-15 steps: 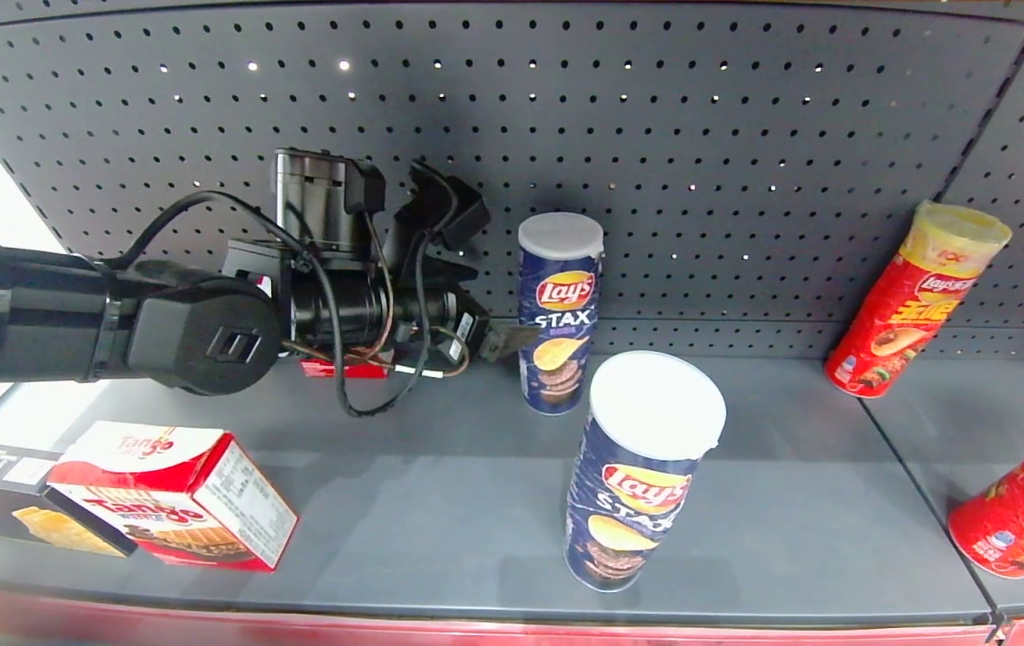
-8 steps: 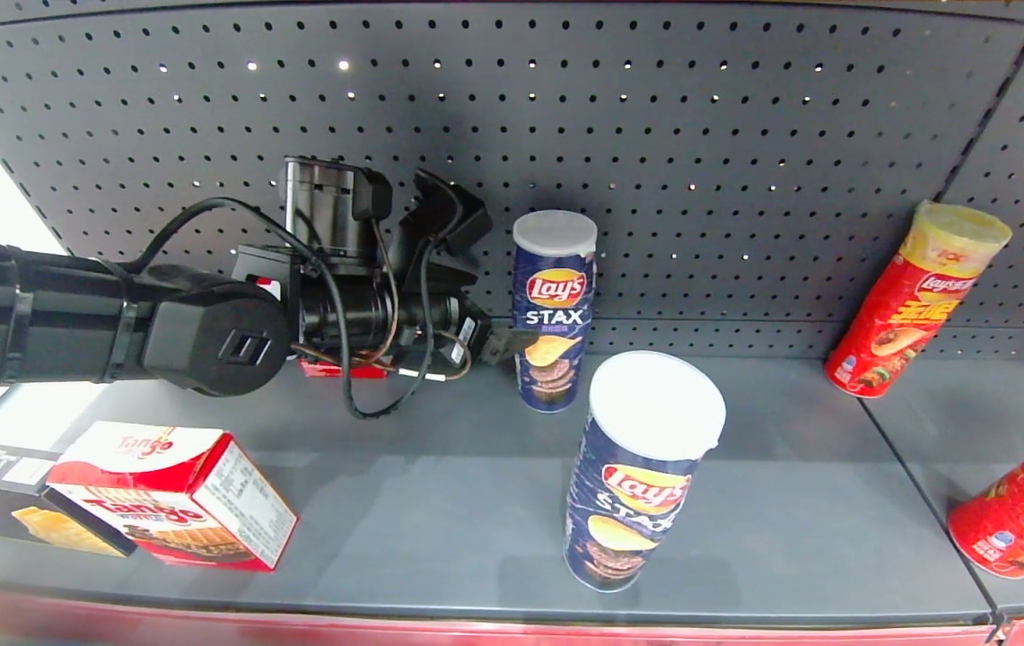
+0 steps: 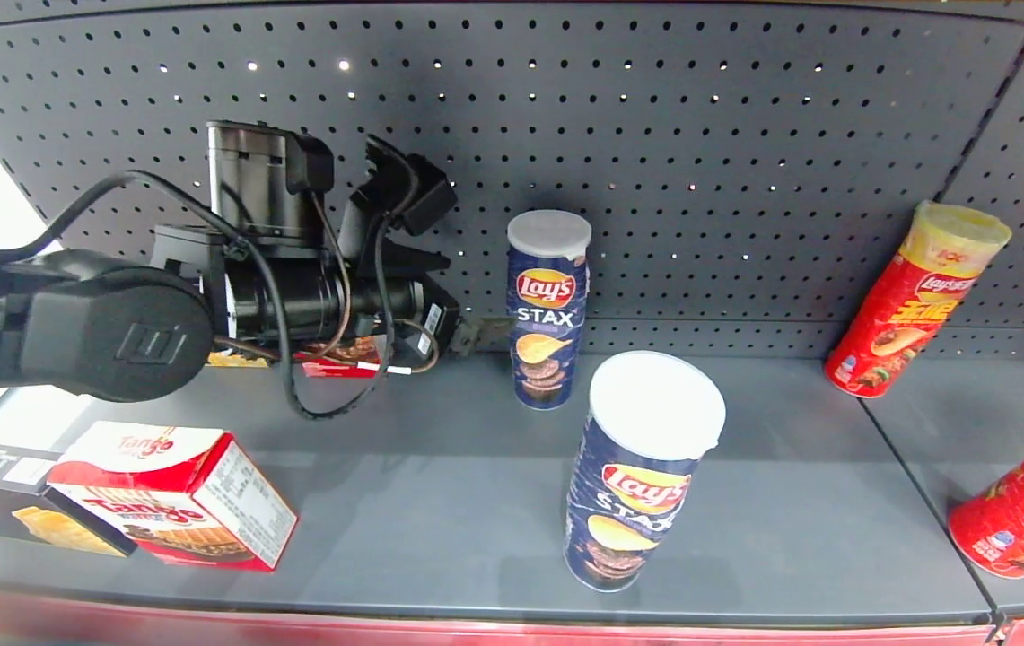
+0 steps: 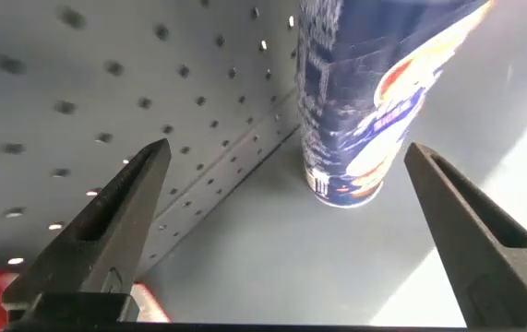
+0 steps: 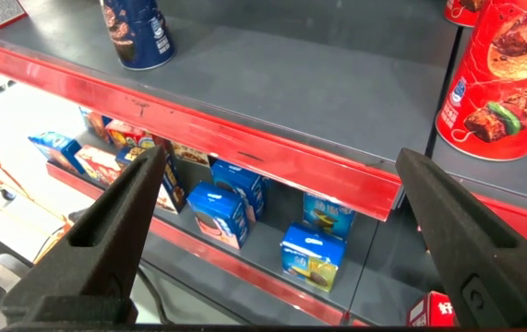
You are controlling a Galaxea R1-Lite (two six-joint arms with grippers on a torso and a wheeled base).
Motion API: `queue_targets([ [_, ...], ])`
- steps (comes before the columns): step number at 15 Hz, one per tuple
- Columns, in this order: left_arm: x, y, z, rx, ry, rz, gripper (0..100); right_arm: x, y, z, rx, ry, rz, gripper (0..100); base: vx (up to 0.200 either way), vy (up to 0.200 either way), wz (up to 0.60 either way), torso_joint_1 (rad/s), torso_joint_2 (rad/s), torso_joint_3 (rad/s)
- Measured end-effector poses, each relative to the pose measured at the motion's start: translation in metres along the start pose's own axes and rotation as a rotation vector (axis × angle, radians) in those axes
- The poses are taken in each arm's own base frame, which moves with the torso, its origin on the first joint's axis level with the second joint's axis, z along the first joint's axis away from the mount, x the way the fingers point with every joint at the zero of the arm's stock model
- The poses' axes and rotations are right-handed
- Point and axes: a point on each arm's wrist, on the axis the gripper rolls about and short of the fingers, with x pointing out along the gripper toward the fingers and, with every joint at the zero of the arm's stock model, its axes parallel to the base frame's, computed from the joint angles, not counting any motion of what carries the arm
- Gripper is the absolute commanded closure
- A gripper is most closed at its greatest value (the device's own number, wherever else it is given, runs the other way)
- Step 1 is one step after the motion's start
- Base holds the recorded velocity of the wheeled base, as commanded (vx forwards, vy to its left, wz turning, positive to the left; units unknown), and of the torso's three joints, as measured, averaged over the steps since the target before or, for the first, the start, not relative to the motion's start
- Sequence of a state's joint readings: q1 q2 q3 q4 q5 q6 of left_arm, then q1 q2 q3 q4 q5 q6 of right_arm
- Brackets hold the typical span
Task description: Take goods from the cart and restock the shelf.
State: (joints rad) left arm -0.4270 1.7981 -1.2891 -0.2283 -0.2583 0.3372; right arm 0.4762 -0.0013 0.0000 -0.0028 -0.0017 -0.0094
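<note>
Head view
- Left gripper (image 3: 474, 328): left of centre, jaws spread and holding nothing, tips just beside the back can but apart from it.
- Back can (image 3: 547, 309): blue with a pale lid, upright at centre, close to the pegboard (image 3: 700, 135).
- Front can (image 3: 642, 467): same blue kind, upright, lower right of the back can, near the front of the shelf (image 3: 440, 502).
- Red can (image 3: 915, 301): upper right, upright near the pegboard.
- Second red can (image 3: 1023, 511): lower right edge, upright.
- Red box (image 3: 175, 493): lower left, touching a black box (image 3: 0, 498).
- Labels: both blue cans carry a round red-and-yellow logo over chip pictures.

Left wrist view
- Fingers (image 4: 106, 231): wide apart, with the back can standing on the shelf beyond them, by the pegboard.

Right wrist view
- Right gripper (image 5: 281, 157): released, nothing between its jaws, in front of the shelf's red edge.
- Goods: the front can and second red can stand above that edge, with blue boxes (image 5: 226, 207) on the level below.
</note>
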Motion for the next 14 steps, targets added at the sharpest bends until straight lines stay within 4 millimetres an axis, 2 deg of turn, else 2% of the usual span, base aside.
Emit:
queue_targets([
  [3,-0.011,0.001,0.005,0.009,-0.009,0.036,0,0.0,0.0,0.0,-0.001,0.0,0.003,0,0.0,0.0,0.0,0.0,0.0,0.0],
  [7,-0.011,0.001,0.005,0.068,0.045,0.168,0,0.0,0.0,0.0,-0.001,-0.001,0.003,0,0.0,0.0,0.0,0.0,0.0,0.0],
  [14,0.018,0.004,-0.013,0.067,0.117,0.218,0,0.0,0.0,0.0,-0.001,-0.001,0.004,0,0.0,0.0,0.0,0.0,0.0,0.0],
])
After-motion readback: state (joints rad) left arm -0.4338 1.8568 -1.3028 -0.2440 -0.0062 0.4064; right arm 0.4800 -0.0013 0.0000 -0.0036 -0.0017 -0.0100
